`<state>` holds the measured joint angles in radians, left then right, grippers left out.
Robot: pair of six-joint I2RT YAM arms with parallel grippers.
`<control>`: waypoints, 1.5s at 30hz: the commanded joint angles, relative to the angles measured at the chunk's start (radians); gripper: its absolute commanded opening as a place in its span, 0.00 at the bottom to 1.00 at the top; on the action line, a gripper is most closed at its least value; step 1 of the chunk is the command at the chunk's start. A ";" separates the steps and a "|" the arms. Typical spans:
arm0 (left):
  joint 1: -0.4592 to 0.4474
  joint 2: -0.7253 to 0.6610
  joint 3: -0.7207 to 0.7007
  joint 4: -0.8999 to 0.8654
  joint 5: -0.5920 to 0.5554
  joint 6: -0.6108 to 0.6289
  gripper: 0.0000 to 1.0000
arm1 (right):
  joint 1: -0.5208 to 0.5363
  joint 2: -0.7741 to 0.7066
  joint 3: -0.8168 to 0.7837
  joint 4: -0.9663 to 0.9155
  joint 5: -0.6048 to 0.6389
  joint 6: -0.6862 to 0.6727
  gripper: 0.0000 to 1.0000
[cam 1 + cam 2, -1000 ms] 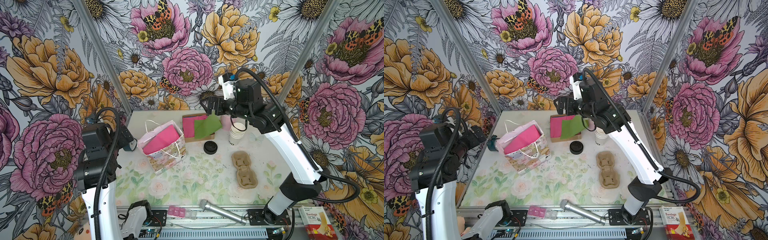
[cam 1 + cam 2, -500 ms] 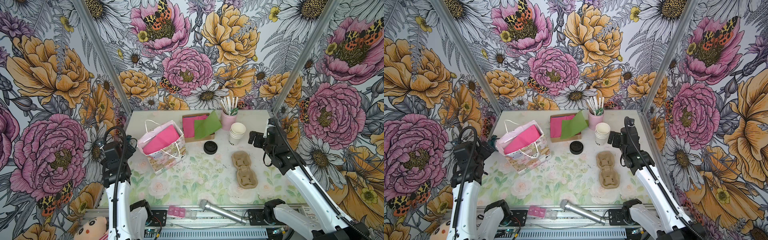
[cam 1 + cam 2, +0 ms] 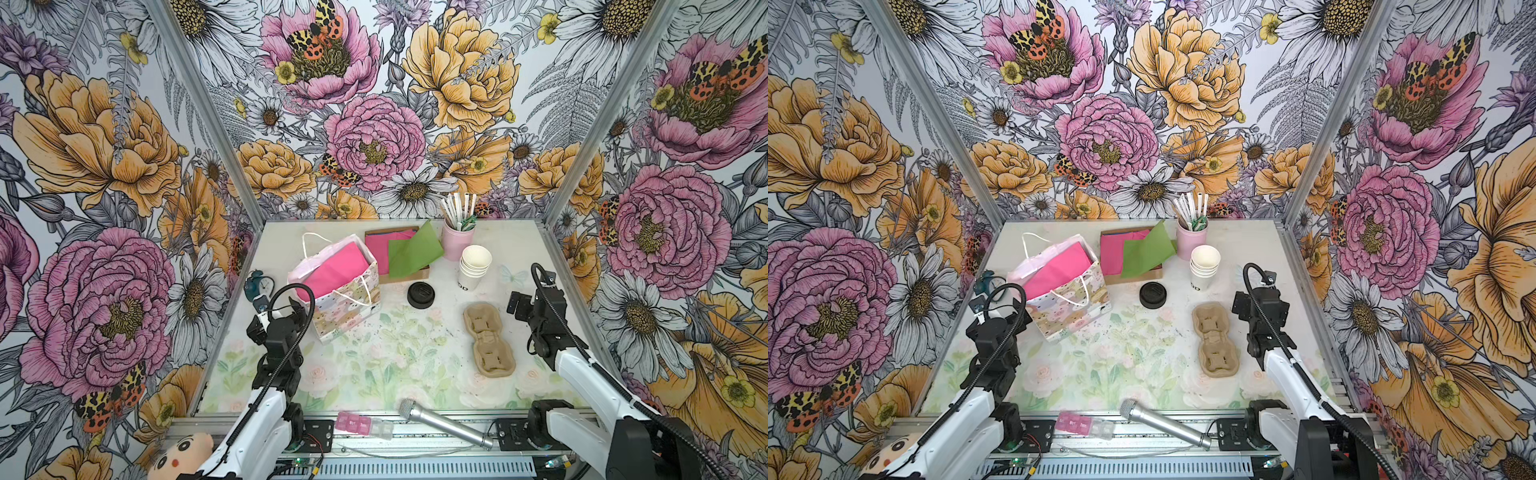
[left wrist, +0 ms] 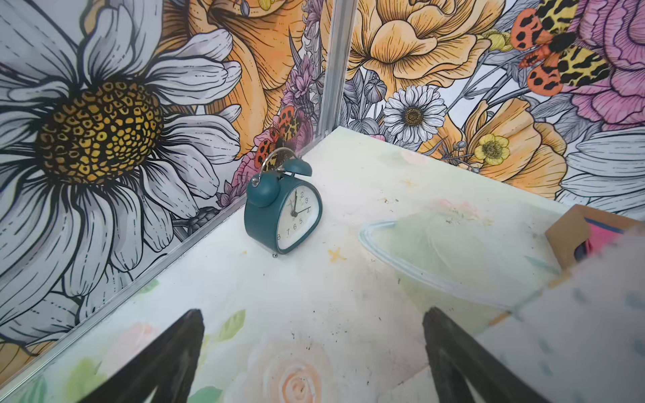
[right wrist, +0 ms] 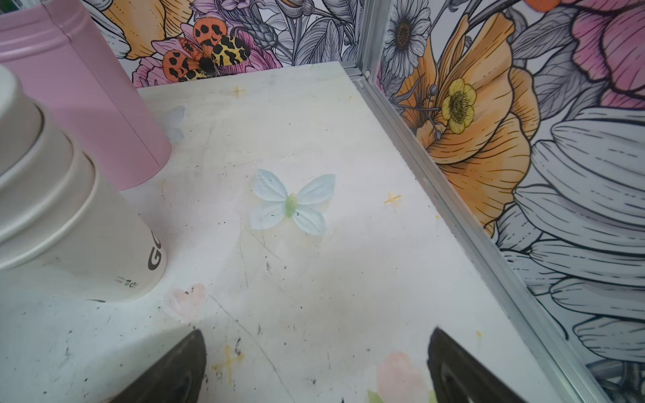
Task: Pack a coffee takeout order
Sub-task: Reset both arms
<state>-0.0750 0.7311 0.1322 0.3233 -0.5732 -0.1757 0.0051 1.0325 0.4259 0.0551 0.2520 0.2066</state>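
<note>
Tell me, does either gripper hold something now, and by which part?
Nothing is held. The left gripper and the right gripper are both open, with nothing between their jaws.

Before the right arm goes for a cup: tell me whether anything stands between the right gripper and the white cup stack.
Nothing visible does. The open right gripper hovers over the table, with only tabletop between it and the white cup stack. The pink holder stands behind the stack; the brown carrier lies off that line.

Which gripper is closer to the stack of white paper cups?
Right. The right gripper is close beside the cup stack, not touching it; the left gripper is far off, beyond the gift bag, near the clock.
</note>
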 commanded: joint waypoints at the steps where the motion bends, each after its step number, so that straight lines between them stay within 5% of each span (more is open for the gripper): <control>1: -0.006 -0.032 -0.027 0.189 0.003 0.052 0.99 | -0.002 0.023 -0.007 0.178 -0.036 -0.030 0.99; 11: 0.086 0.017 -0.121 0.387 0.241 0.054 0.99 | -0.026 0.164 -0.083 0.445 -0.182 -0.058 0.99; 20: 0.104 0.515 -0.047 0.833 0.440 0.070 0.99 | -0.040 0.331 -0.022 0.614 -0.253 -0.103 0.99; 24: 0.114 0.560 0.007 0.799 0.464 0.119 0.99 | -0.043 0.384 0.019 0.610 -0.283 -0.135 0.99; 27: 0.115 0.624 0.024 0.837 0.475 0.134 0.99 | -0.053 0.510 -0.025 0.813 -0.302 -0.141 0.99; 32: 0.123 0.888 0.066 1.058 0.527 0.146 0.99 | -0.062 0.502 -0.029 0.801 -0.301 -0.122 0.99; 39: 0.121 0.815 0.210 0.672 0.468 0.130 0.99 | -0.062 0.508 -0.032 0.817 -0.301 -0.126 1.00; 41: 0.069 0.819 0.213 0.680 0.373 0.162 0.99 | -0.061 0.508 -0.033 0.821 -0.298 -0.126 0.99; 45: 0.043 0.819 0.233 0.646 0.371 0.198 0.99 | -0.062 0.503 -0.047 0.842 -0.224 -0.100 0.99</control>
<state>-0.0227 1.5574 0.3546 1.0245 -0.1627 -0.0166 -0.0528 1.5349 0.3950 0.8391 -0.0151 0.0887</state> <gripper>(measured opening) 0.987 0.995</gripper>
